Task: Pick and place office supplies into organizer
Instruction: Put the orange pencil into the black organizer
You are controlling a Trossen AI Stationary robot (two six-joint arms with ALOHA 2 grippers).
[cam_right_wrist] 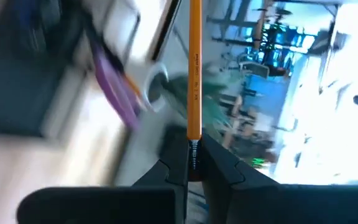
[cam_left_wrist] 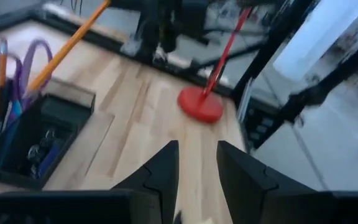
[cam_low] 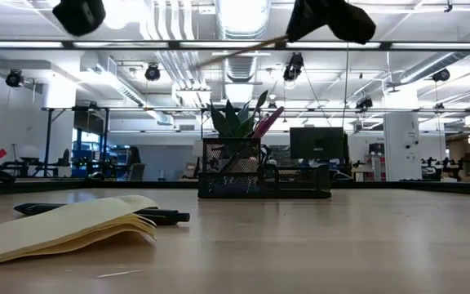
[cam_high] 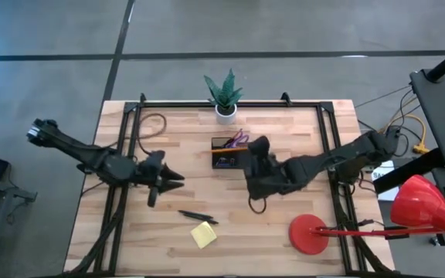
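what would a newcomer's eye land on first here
Probably the right gripper, raised beside the black organizer at mid-table and shut on an orange pencil. Next, the red lamp at the table's near right corner, then the yellow sticky-note pad lying loose at the front edge.

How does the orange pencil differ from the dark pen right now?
The orange pencil is pinched in the right gripper, off the table; the dark pen lies flat on the wooden table, untouched. The pencil hangs by the black organizer; the pen sits beside the yellow sticky-note pad. Both are slim writing tools still outside the organizer.
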